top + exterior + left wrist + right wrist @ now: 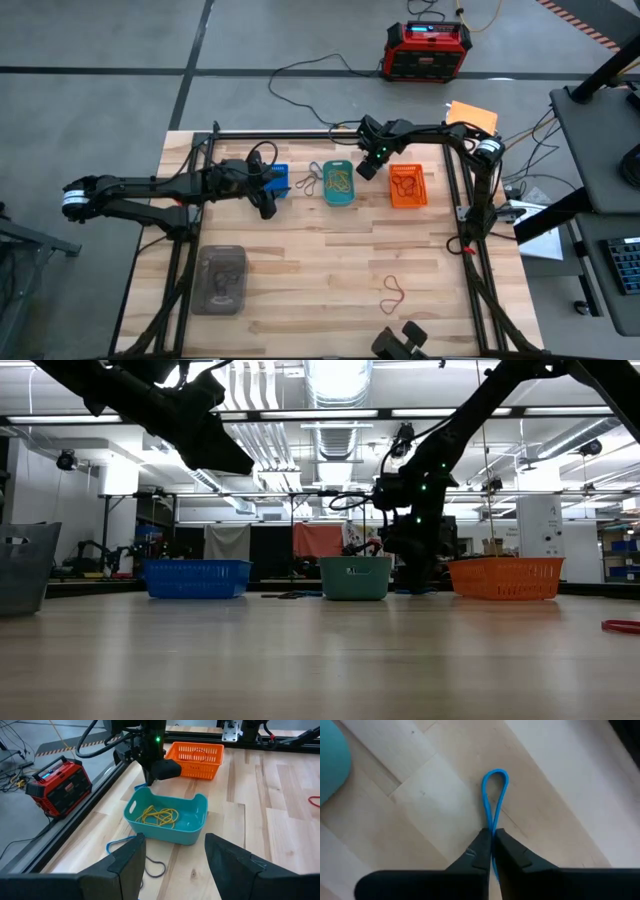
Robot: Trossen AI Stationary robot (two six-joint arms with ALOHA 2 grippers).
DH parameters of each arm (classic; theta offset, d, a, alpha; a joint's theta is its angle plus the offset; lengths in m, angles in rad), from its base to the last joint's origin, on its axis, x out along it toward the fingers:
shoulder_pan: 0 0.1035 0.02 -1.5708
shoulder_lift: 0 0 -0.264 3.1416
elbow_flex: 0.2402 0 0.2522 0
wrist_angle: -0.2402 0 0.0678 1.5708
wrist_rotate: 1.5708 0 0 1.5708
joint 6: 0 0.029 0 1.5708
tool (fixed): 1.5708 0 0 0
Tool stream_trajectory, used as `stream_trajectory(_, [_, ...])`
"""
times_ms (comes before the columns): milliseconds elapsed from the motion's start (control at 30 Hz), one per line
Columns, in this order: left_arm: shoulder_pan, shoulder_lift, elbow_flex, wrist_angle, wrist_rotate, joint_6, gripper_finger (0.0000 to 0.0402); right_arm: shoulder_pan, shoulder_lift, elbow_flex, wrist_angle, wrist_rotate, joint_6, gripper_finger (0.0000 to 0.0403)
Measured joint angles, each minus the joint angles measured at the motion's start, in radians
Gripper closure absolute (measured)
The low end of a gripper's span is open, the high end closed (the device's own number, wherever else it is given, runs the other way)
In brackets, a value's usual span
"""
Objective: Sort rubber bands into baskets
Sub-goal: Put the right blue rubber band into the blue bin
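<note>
Above bare wood, right fingers (pixel 491 836) pinch a blue rubber band (pixel 495 795).

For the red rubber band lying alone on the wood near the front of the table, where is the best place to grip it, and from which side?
The red rubber band lies flat and twisted on the table, apart from everything. Probably best to come straight down from above and pinch where the strands cross, closing across them.

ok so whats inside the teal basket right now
A tangle of yellow rubber bands lies on the floor of the teal basket. Its near wall hides the nearest strip of floor, so anything lying there cannot be seen. The right gripper, fingers shut on a blue band, is outside it.
</note>
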Motion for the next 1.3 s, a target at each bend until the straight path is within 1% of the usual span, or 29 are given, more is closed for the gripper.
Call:
stream_trajectory(133, [0.000, 0.000, 0.000, 0.000, 0.000, -0.008, 0.0214, 0.000, -0.016, 0.033, -0.013, 0.002, 0.000, 0.0394])
stream_trajectory(333, [0.000, 0.000, 0.000, 0.000, 0.001, -0.018, 0.0214, 0.013, -0.089, 0.080, -0.042, 0.007, -0.001, 0.0394])
stream_trajectory(500, [0.000, 0.000, 0.000, 0.011, 0.070, 0.010, 0.0214, 0.070, -0.194, 0.108, -0.030, 0.007, -0.006, 0.0394])
stream_trajectory(600, [0.000, 0.000, 0.000, 0.033, 0.124, 0.026, 0.0214, 0.128, -0.247, 0.108, -0.010, 0.007, -0.014, 0.0394])
stream_trajectory(733, [0.000, 0.000, 0.000, 0.055, 0.198, 0.052, 0.0214, 0.231, -0.300, 0.110, 0.029, 0.007, -0.032, 0.0394])
stream_trajectory(900, [0.000, 0.003, 0.000, 0.064, 0.246, 0.071, 0.0214, 0.398, -0.306, 0.110, 0.073, 0.005, -0.096, 0.0394])
stream_trajectory(1033, [0.000, 0.025, 0.000, 0.091, 0.279, 0.081, 0.0214, 0.513, -0.286, 0.110, 0.146, 0.005, -0.132, 0.0394])
stream_trajectory(1167, [-0.001, 0.065, 0.000, 0.125, 0.332, 0.104, 0.0214, 0.573, -0.272, 0.108, 0.236, 0.005, -0.143, 0.0394])
stream_trajectory(1300, [-0.001, 0.117, 0.000, 0.199, 0.343, 0.107, 0.0214, 0.597, -0.257, 0.109, 0.303, 0.005, -0.158, 0.0394])
